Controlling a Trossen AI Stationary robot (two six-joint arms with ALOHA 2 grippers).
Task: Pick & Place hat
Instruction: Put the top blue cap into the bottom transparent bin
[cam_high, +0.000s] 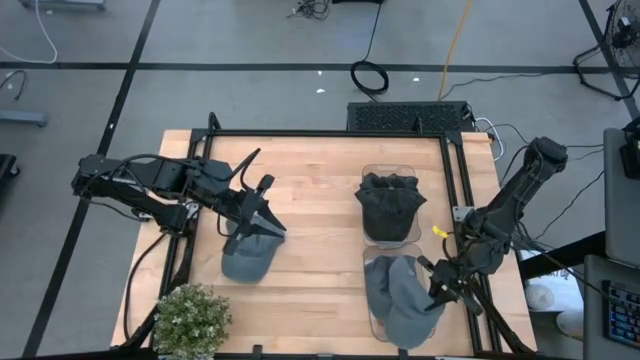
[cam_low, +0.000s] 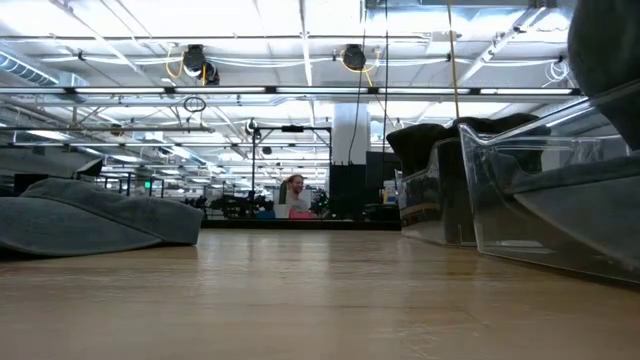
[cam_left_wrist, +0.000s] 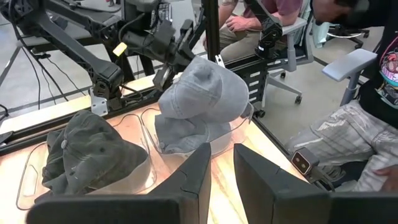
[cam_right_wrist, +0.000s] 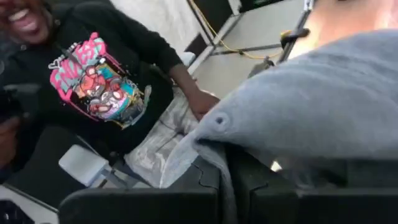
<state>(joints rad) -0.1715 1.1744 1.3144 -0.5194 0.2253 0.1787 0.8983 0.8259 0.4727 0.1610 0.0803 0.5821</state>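
Hat (cam_high: 248, 255) under left claw (cam_high: 268, 222), long axis across claw's reach

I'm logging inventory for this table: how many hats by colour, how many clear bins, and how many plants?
Grey hats: 3, one at the left pincer, one in the near bin, one at the right pincer
Dark hats: 1
Clear bins: 2
Plants: 1
Total: 7
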